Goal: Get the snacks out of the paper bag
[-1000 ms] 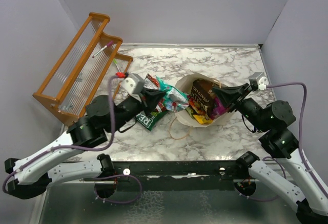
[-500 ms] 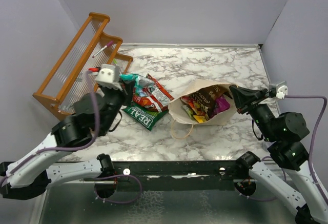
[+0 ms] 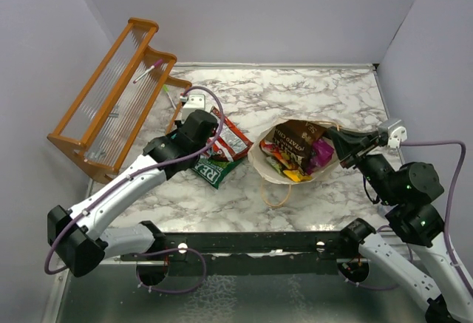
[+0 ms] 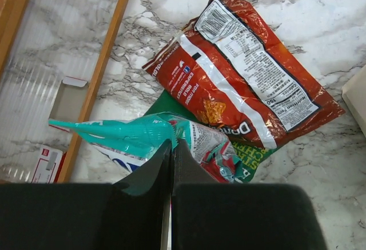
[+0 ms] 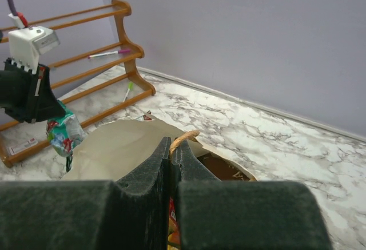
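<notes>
Snacks (image 3: 295,149) fill the paper bag (image 3: 260,164), tipped over mid-frame on a grey-veined marble counter (image 3: 295,90) walled in lavender, an orange wooden rack (image 3: 111,94) at upper left. The right pincer (image 3: 331,135), jaws together, pinches the bag's right rim. Left of the bag the left pincer (image 4: 171,146) is clamped on a teal packet (image 4: 137,138) above a red-orange packet (image 4: 240,84) and a green packet (image 3: 211,170). Brown, magenta and yellow wrappers, all glossy, crowd the creased beige bag's mouth.

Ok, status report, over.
Left gripper shut on teal packet. Right gripper shut on paper bag at its handle. More snacks inside bag; red packet, green packet on table. Nothing blocking.
</notes>
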Motion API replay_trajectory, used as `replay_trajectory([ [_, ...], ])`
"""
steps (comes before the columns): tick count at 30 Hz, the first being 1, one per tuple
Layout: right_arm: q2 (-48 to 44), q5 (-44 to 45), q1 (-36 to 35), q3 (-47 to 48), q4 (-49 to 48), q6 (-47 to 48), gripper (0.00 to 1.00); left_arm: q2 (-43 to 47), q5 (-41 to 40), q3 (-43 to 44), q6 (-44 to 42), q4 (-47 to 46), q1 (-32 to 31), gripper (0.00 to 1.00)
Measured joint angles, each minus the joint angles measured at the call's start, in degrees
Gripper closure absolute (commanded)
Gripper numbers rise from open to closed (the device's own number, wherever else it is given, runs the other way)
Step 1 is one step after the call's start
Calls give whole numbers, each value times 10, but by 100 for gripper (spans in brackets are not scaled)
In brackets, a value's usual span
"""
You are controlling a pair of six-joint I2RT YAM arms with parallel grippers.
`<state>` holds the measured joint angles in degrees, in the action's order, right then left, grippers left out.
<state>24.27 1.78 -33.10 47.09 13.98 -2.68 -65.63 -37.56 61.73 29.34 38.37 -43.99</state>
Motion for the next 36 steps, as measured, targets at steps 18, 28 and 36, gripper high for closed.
replay_trajectory([
  [18, 52, -282, 0, 49, 37, 15, 98, -96, 162, -7, -30, -97, 87, 9],
  [28, 141, -502, 0, 47, 32, 15, 98, 144, 343, -60, 1, -153, 87, 5],
  [36, 117, -523, 0, 32, -12, 3, 98, 207, 502, -126, 57, -260, 79, 11],
])
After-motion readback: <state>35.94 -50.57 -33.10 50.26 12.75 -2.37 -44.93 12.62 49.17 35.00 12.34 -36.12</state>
